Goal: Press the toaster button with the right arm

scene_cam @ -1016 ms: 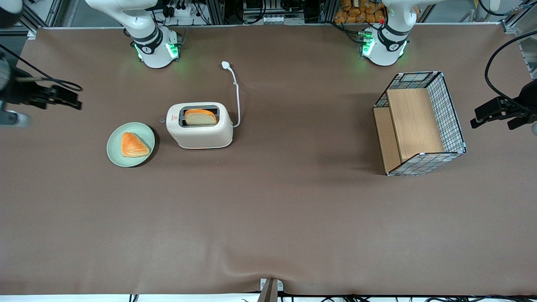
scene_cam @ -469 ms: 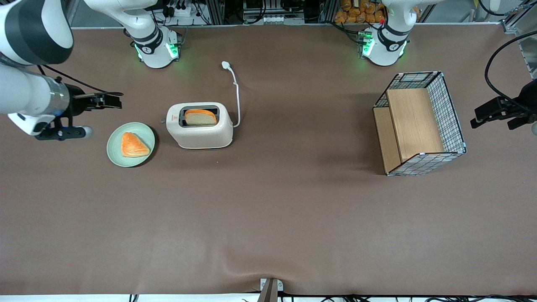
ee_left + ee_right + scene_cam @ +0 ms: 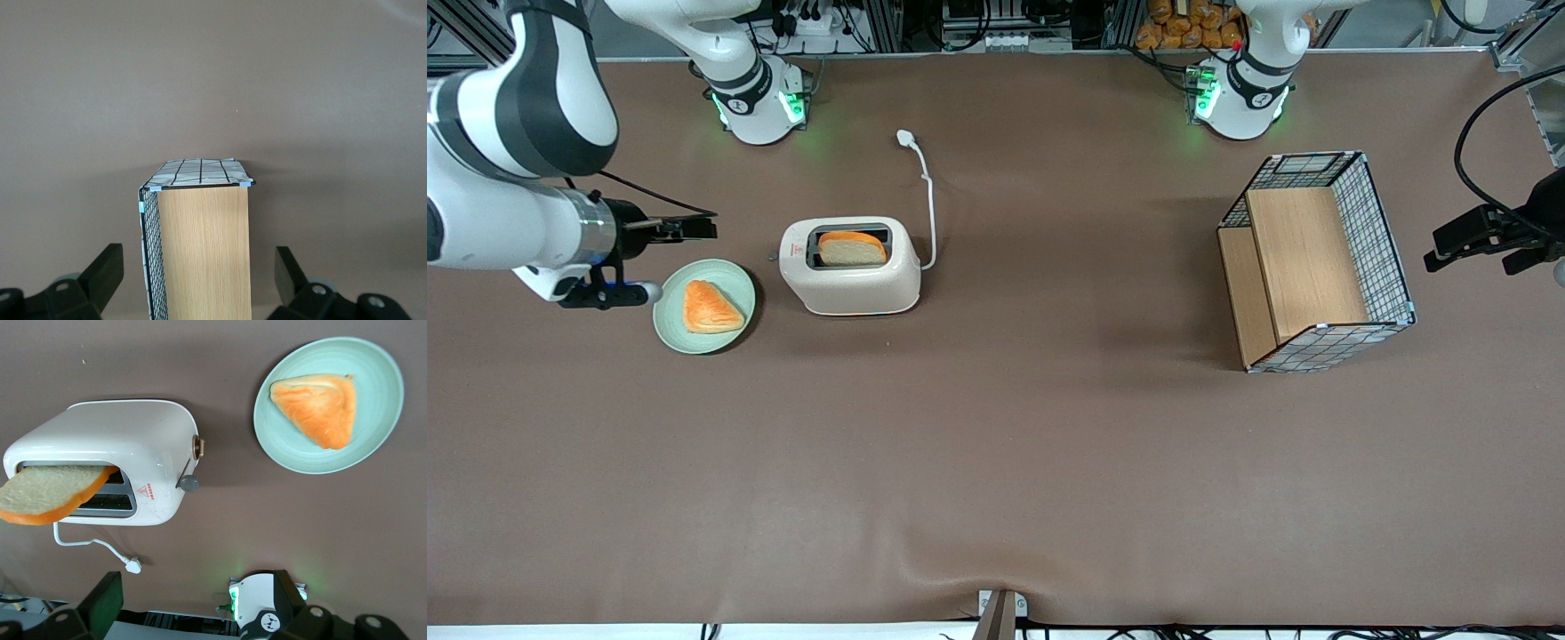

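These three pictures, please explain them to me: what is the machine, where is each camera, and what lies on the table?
The machine is a robot arm with a two-finger tool. One camera looks down from the front; the other two sit on the arms' wrists. On the brown table stand a toaster with bread in its slot, a green plate with a pastry, and a wire-and-wood basket toward the parked arm's end. The tool holds nothing; it hovers above the plate's edge, short of the toaster's small grey button.
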{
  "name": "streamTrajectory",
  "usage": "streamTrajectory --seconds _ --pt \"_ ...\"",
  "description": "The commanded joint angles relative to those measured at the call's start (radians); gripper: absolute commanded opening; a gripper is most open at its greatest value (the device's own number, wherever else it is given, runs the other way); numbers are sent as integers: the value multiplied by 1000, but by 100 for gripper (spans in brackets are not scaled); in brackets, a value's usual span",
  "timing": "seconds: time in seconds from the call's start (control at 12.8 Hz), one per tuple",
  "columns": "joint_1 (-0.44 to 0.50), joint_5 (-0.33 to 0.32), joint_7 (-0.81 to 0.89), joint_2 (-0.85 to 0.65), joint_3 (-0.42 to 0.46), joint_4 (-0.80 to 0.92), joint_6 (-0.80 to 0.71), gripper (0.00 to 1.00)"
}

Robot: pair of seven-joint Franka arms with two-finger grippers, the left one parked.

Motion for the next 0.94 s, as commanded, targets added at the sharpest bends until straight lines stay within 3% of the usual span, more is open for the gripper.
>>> streamTrajectory --seconds 0.0,0.31,0.39,0.62,0.7,0.86 --pt "-19 58 12 -34 -1 -75 44 100" --pt "-38 97 12 -24 -1 -160 102 100" --pt "-38 97 11 -23 -1 -175 116 91" --pt "-28 98 11 -17 -1 -198 124 20" --pt "-27 98 11 -11 1 -210 125 11" --pt "-21 98 6 5 1 -230 153 7"
